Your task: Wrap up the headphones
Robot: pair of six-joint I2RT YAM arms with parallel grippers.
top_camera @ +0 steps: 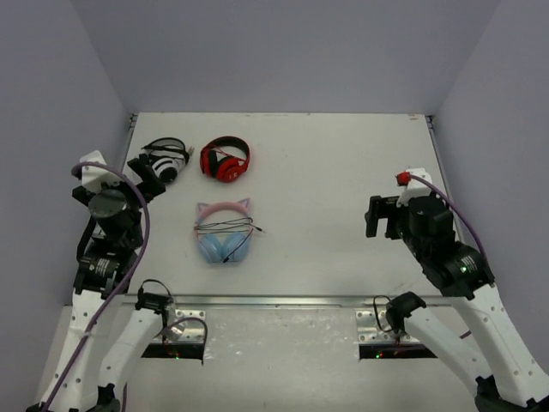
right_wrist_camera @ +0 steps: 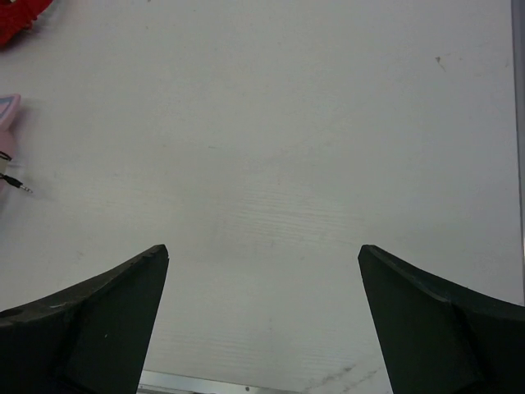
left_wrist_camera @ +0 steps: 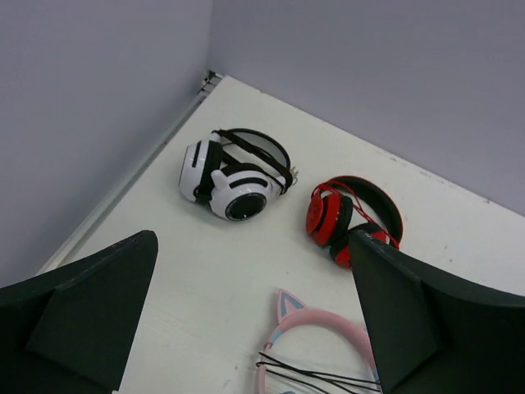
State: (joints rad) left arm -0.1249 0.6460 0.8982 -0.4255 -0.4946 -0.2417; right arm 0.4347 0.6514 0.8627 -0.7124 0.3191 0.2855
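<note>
The headphones (top_camera: 223,230) with pink cat-ear headband and light blue earcups lie on the white table, left of centre. Their thin black cable (top_camera: 230,227) runs in several strands across the band, its plug end (top_camera: 260,229) sticking out to the right. In the left wrist view the pink band (left_wrist_camera: 316,328) and cable strands (left_wrist_camera: 316,379) show at the bottom. My left gripper (top_camera: 146,176) is open and empty, up and left of the headphones. My right gripper (top_camera: 376,216) is open and empty, far right of them. The right wrist view shows a pink edge (right_wrist_camera: 6,115) and the plug tip (right_wrist_camera: 25,189).
Red-and-black headphones (top_camera: 225,159) lie behind the pink ones and also show in the left wrist view (left_wrist_camera: 353,217). White-and-black headphones (top_camera: 165,158) lie at the back left, close to my left gripper, also in the left wrist view (left_wrist_camera: 234,172). Walls enclose the table (top_camera: 343,172).
</note>
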